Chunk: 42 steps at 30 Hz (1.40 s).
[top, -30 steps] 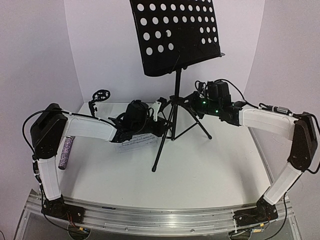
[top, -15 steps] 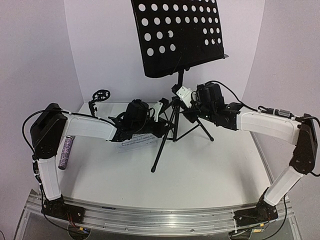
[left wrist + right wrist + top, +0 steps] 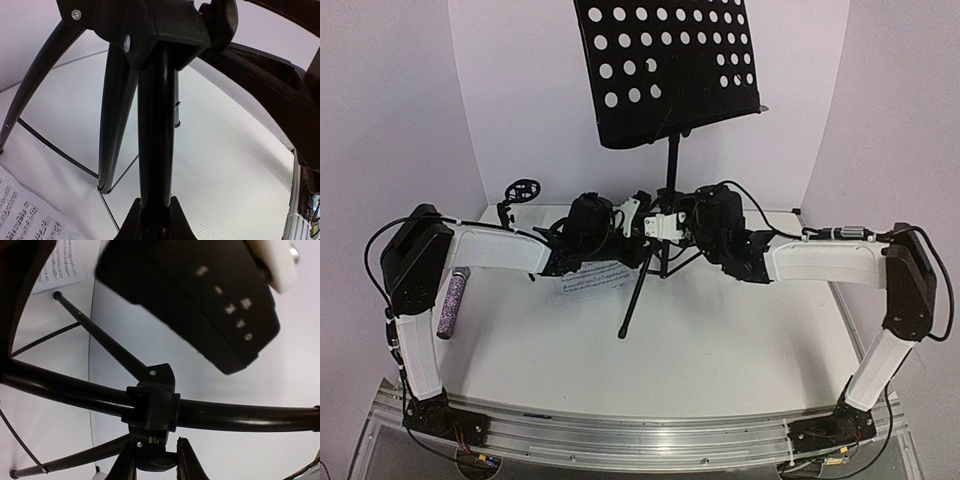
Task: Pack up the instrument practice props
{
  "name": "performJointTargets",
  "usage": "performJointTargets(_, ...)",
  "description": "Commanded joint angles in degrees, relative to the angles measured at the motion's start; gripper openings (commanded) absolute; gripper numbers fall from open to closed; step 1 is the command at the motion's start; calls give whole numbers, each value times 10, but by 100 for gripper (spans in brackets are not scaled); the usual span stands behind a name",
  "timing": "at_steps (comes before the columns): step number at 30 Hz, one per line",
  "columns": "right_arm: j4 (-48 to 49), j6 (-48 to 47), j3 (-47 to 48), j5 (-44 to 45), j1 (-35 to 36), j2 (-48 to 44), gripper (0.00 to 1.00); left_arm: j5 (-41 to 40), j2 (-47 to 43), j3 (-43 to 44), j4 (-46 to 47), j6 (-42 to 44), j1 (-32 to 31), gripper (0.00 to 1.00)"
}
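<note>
The tall black perforated music stand (image 3: 670, 70) rises at the back centre on its tripod. My left gripper (image 3: 638, 215) is shut on one of the tripod's legs, its fingertips (image 3: 134, 220) pressed to both sides of the tube. My right gripper (image 3: 665, 225) reaches in from the right, its jaws closed on the knob on the tripod hub (image 3: 152, 405). White sheet-music pages (image 3: 590, 278) lie flat under the left arm. The purple glitter microphone (image 3: 452, 302) lies at the far left. A small black mic stand (image 3: 520, 195) sits in the back left corner.
White walls close the table at the back and both sides. The tripod's legs (image 3: 638, 300) spread forward and to the right over the white table (image 3: 720, 360). A metal rail (image 3: 640, 435) runs along the near edge.
My right gripper has turned in place at the tripod hub. The stand's desk has shifted slightly left. The left arm has not moved.
</note>
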Motion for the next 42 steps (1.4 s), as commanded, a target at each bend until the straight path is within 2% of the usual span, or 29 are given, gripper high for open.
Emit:
performJointTargets(1, 43, -125, 2, -32, 26, 23, 0, 29, 12, 24, 7, 29, -11, 0)
performJointTargets(3, 48, -117, 2, -30, 28, 19, 2, 29, 11, 23, 7, 31, -11, 0)
performJointTargets(4, 50, -107, 1, -28, 29, 17, 12, 29, 10, 22, 8, 32, -11, 0)
performJointTargets(6, 57, -78, 0, -19, 34, 11, 44, 28, 10, 21, 9, 32, -11, 0)
performJointTargets(7, 66, -59, -1, -13, 38, 6, 54, 28, 10, 21, 9, 32, -10, 0)
performJointTargets(8, 72, -28, -2, -4, 43, 1, 61, 28, 9, 21, 9, 32, -10, 0)
performJointTargets(10, 66, 54, -5, 9, 49, -24, 69, 29, 9, 20, 9, 32, -10, 0)
performJointTargets(13, -48, 226, -4, -2, 52, -91, 71, 29, 8, 20, 9, 32, -9, 0)
performJointTargets(17, -225, 505, -9, -125, 29, -176, 72, 30, 9, 18, 10, 33, -7, 0)
performJointTargets(20, -255, 673, -35, -200, 2, -211, 73, 31, 9, 19, 11, 34, -6, 0)
performJointTargets(22, -257, 820, -44, -243, -23, -215, 87, 31, 9, 19, 11, 34, -6, 0)
performJointTargets(24, -258, 980, -47, -295, -62, -206, 91, 31, 10, 20, 11, 34, -6, 0)
performJointTargets(26, -241, 1148, -53, -349, -101, -192, 91, 32, 10, 20, 11, 35, -6, 0)
performJointTargets(29, -175, 1282, -64, -384, -116, -171, 88, 32, 10, 20, 11, 35, -6, 0)
performJointTargets(33, -75, 1447, -83, -390, -117, -147, 76, 33, 10, 20, 12, 34, -6, 0)
performJointTargets(36, 26, 1548, -106, -393, -117, -130, 75, 34, 9, 20, 11, 34, -6, 0)
performJointTargets(38, 71, 1589, -113, -389, -117, -121, 78, 34, 8, 20, 11, 36, -6, 0)
performJointTargets(40, 102, 1619, -118, -379, -117, -112, 80, 34, 8, 20, 11, 37, -6, 0)
performJointTargets(42, 109, 1647, -118, -366, -117, -103, 77, 33, 9, 20, 11, 37, -6, 0)
